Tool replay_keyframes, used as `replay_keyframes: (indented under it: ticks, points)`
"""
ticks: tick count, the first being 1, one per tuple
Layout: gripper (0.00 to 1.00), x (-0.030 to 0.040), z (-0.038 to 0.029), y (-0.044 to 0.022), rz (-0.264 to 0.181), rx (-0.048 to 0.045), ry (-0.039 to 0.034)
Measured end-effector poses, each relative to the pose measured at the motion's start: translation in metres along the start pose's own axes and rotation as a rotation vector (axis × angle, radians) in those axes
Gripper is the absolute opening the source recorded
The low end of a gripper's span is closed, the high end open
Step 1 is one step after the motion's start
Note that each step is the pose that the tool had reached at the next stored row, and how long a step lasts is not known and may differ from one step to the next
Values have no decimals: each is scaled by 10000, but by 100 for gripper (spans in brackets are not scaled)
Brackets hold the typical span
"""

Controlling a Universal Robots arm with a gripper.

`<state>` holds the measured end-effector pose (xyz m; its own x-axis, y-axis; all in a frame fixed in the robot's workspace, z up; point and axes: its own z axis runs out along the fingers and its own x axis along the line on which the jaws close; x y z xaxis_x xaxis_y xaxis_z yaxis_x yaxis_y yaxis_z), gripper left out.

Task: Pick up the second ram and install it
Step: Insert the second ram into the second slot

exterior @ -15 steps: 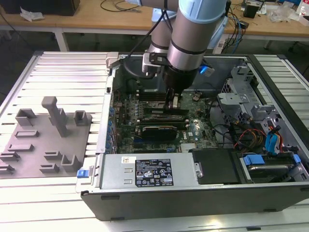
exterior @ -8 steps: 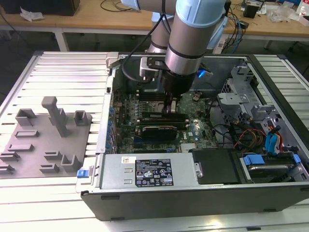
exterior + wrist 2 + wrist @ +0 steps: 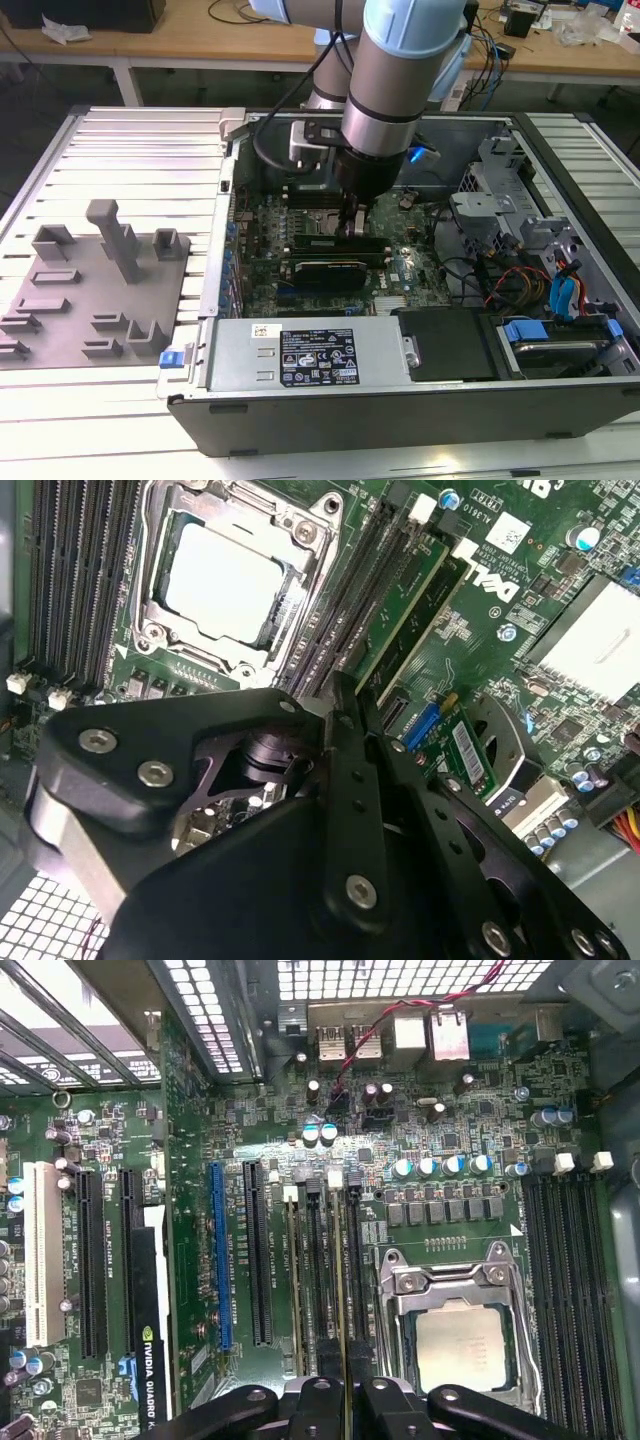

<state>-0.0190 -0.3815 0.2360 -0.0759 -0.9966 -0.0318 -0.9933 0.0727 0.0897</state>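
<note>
The second ram (image 3: 347,1290) shows edge-on as a thin greenish strip standing in a memory slot beside the processor socket (image 3: 462,1345). My gripper (image 3: 347,1400) is shut on it, one black finger on each side of its middle. In the second wrist view the same stick (image 3: 405,615) runs away from my gripper (image 3: 350,705), with another stick (image 3: 440,605) in the slot beside it. In the exterior view my gripper (image 3: 350,228) reaches straight down into the open computer case (image 3: 400,400), onto the motherboard's middle.
A grey plastic fixture (image 3: 100,290) with upright posts lies on the slatted table at the exterior view's left. Inside the case are a graphics card (image 3: 325,270), the power supply (image 3: 310,355), drive bays and cable bundles (image 3: 530,280). Empty black slots (image 3: 570,1280) flank the socket's other side.
</note>
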Motion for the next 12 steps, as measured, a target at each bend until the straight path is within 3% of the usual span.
replay_keyframes:
  ticks: [12]
  points:
    - [14,-24,60,18,-212,-10,-27]
